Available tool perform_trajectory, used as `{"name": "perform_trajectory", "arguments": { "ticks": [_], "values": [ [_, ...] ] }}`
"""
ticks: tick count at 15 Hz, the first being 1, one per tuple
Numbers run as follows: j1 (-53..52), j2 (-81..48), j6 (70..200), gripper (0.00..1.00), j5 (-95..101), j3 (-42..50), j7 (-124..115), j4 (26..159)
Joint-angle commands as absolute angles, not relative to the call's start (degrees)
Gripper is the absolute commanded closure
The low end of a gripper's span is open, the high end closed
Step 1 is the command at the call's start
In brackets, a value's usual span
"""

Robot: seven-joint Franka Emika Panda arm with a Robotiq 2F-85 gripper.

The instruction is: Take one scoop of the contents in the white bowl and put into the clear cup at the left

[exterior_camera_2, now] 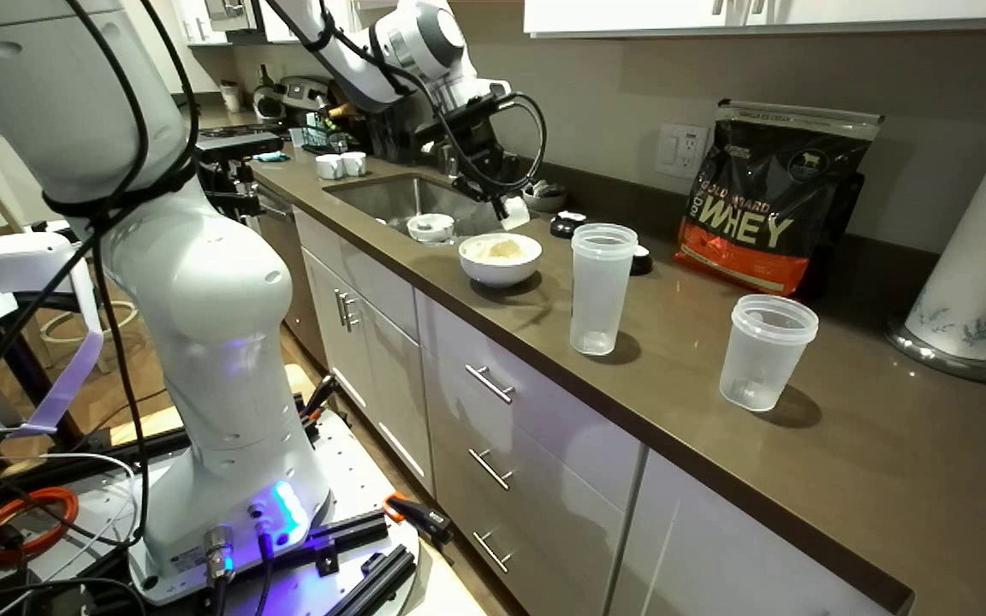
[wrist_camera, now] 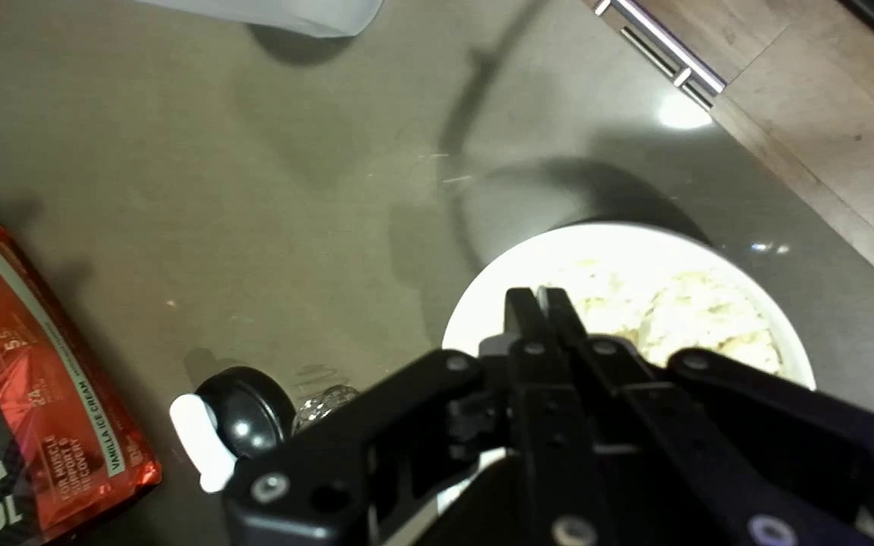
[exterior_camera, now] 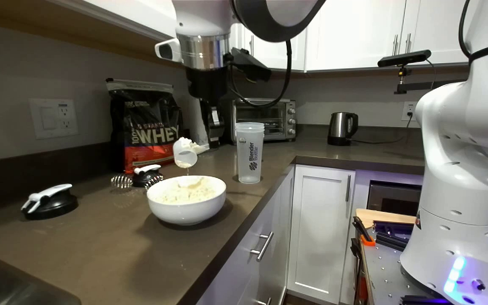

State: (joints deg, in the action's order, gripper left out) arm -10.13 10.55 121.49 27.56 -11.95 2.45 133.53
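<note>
One gripper (exterior_camera: 214,141), in an exterior view, grasps a white scoop (exterior_camera: 180,153) carrying powder (exterior_camera: 186,142), higher than the white bowl (exterior_camera: 187,213). In an exterior view, two clear cups (exterior_camera_2: 602,295) stand upright on the counter (exterior_camera_2: 887,445). In the wrist view, the fingers (wrist_camera: 524,318) lie together.

Your bowl (exterior_camera: 187,212) is white; your powder (exterior_camera: 184,192), cream; your gripper (wrist_camera: 536,299), black; the whitish cup (exterior_camera: 246,156) carries black lettering.
</note>
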Motion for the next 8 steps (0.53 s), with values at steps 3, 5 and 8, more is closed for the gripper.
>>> {"name": "perform_trajectory", "arguments": {
  "ticks": [3, 5, 8],
  "values": [
    [-10.7, 10.5, 122.2, 0.99, 27.3, -12.7, 1.7, 136.6],
    [-10.5, 10.7, 122.1, 0.99, 27.7, -12.5, 1.7, 136.0],
    [-10.0, 12.1, 121.8, 0.99, 29.4, -12.3, 1.1, 134.5]
  ]
}}
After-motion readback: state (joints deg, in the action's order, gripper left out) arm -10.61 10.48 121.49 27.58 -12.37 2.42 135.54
